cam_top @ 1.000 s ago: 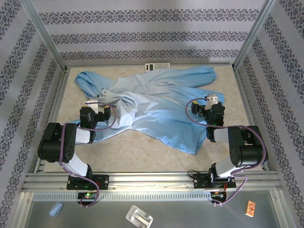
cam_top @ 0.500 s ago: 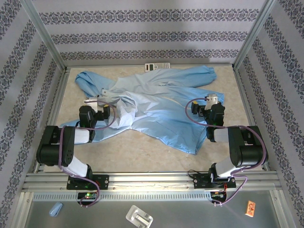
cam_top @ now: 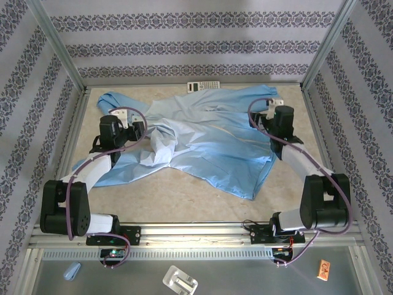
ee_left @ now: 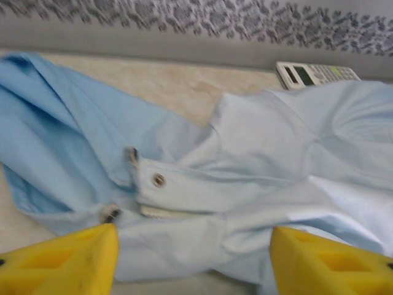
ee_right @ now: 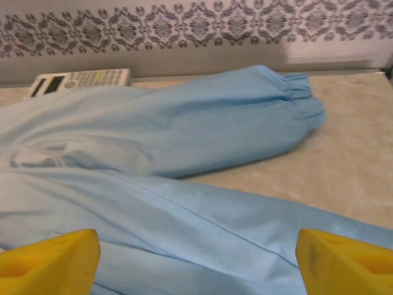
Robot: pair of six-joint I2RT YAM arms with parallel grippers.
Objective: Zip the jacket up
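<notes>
The jacket (cam_top: 202, 138) lies crumpled across the middle of the counter (cam_top: 178, 184). The left fingers (ee_left: 67, 261) gape over its collar; the right fingers (ee_right: 344, 261) stand wide near one sleeve, both holding nothing. A calculator (cam_top: 202, 86) touches its far edge.

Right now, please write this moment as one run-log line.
jacket: flat on table | left fingers: open above its front | right fingers: open near sleeve | held: nothing

Black-and-white arms (cam_top: 92, 172), purple cables (cam_top: 249, 114) — yellow pincer fingers (ee_left: 61, 261)
</notes>
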